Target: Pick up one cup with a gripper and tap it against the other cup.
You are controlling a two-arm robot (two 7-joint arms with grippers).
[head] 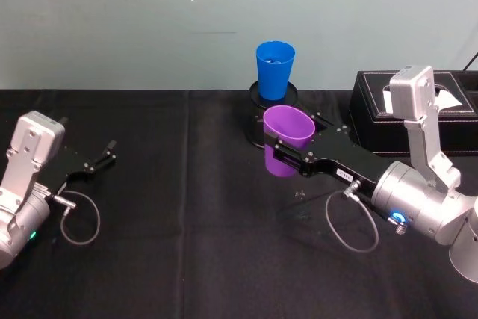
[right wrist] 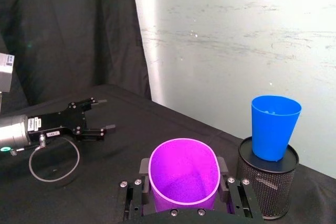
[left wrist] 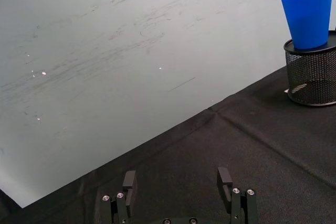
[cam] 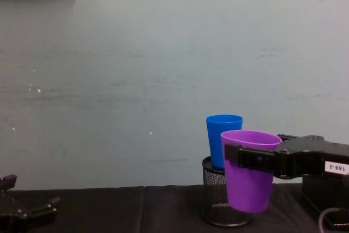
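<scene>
The right end effector (head: 280, 149) squeezes the purple cup (head: 290, 136), held up. Next, bump it gently into the blue cup (head: 275, 69) — the left end effector (head: 101, 159) rests open.

blue cup (cam: 224, 135) base on top of mesh holder (cam: 214, 205). chest view: purple cup (cam: 248, 184) in front blocks holder's right side. holder contents: can't tell.
</scene>
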